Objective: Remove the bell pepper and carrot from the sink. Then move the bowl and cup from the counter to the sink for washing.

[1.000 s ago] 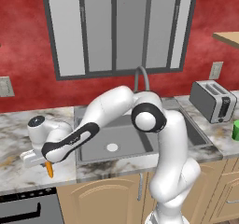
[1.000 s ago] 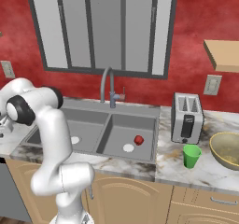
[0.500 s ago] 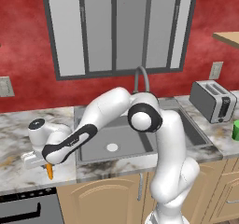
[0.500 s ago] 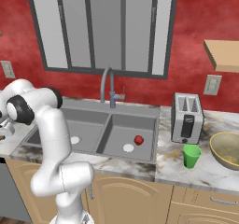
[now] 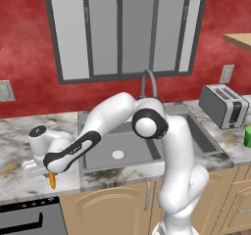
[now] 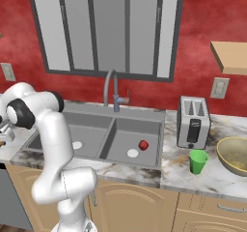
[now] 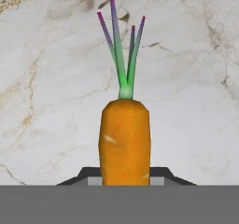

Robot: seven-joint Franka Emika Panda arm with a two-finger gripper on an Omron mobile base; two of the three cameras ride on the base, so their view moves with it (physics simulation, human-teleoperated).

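The carrot (image 7: 124, 141) sits between the tips of my gripper (image 5: 52, 173), which is closed on it, and its long axis runs across the gripper, with the green top pointing to the top of the hand view. In the left base view the carrot hangs low over the marble, left of the sink (image 5: 181, 131); I cannot tell if it touches. The arm is stretched far left and bent down. I judge that the release is next. The bell pepper (image 6: 143, 145) lies in the right basin.

The marble counter (image 6: 193, 178) carries the green cup (image 6: 197, 161), the yellowish bowl (image 6: 235, 154) and a toaster (image 6: 193, 122)
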